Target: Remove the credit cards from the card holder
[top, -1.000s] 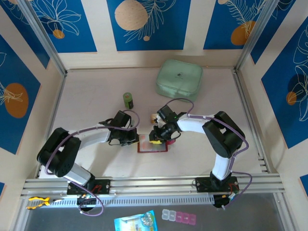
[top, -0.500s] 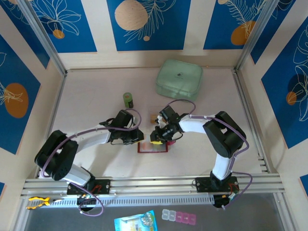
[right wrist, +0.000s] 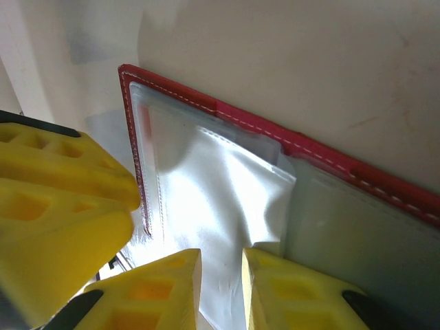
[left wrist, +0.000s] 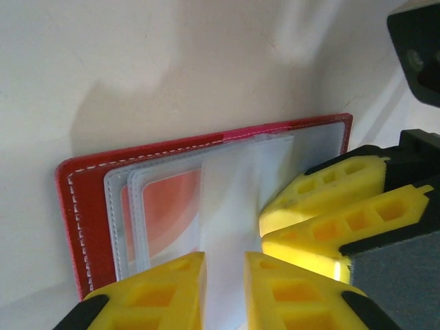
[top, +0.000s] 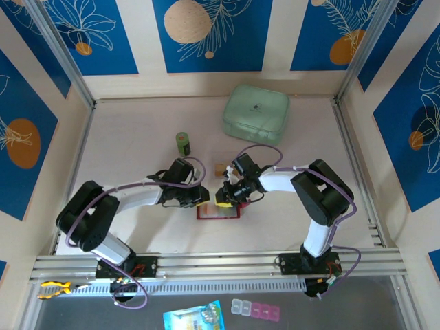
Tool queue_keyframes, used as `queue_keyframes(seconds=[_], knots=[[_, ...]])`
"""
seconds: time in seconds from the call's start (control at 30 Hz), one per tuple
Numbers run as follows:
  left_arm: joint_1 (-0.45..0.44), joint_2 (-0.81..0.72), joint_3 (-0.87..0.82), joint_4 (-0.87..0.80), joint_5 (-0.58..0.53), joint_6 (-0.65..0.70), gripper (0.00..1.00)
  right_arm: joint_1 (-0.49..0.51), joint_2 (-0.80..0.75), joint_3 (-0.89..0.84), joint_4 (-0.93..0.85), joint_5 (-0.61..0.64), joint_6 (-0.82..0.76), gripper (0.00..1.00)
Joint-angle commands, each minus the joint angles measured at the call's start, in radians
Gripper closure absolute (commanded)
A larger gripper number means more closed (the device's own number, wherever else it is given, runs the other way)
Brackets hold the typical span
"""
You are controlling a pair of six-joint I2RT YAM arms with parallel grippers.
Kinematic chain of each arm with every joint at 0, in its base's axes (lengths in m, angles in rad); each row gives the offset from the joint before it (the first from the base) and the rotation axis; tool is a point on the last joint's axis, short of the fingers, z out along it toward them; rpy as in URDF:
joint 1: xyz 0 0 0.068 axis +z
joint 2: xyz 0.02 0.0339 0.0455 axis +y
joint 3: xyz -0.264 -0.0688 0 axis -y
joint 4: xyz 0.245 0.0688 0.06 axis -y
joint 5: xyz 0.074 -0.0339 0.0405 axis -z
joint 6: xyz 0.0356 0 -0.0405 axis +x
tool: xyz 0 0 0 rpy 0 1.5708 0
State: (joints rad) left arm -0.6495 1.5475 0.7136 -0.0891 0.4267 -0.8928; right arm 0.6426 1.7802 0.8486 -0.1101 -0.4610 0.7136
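The red card holder [top: 218,212] lies open on the table between my two arms. In the left wrist view its red edge [left wrist: 74,206] frames clear pockets, and an orange credit card [left wrist: 172,206] sits inside one. My left gripper [left wrist: 225,265] stands narrowly open over a pale pocket leaf [left wrist: 230,199] that runs through the gap. My right gripper [right wrist: 221,258] is also slightly open, tips down on a crumpled clear leaf [right wrist: 220,185] of the card holder [right wrist: 323,155]. From above, the left gripper [top: 200,199] and the right gripper [top: 223,194] almost touch.
A small tan card [top: 220,168] lies on the table just behind the grippers. A green can [top: 183,143] stands further back left, and a mint-green case [top: 256,113] sits at the back. Each wrist view shows the other arm's yellow fingers [left wrist: 323,199] [right wrist: 55,206] close by.
My left gripper slid right onto the card holder's left edge and its jaws parted a little. The right gripper shifted slightly and stays over the holder.
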Motion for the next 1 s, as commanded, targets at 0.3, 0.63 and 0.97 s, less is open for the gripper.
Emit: queue_keyframes(seconds=[0.3,0.63,0.97], knots=[[-0.017,0.037,-0.008,0.023,0.024,-0.023,0.76,-0.007,-0.017,-0.029,0.032,-0.042,-0.008,0.76],[-0.018,0.034,-0.008,0.057,0.048,-0.044,0.81,-0.008,-0.077,-0.039,0.041,-0.042,0.005,0.74],[-0.038,0.006,0.035,0.030,0.059,-0.047,0.77,-0.043,-0.233,-0.036,-0.074,0.052,-0.010,0.72]])
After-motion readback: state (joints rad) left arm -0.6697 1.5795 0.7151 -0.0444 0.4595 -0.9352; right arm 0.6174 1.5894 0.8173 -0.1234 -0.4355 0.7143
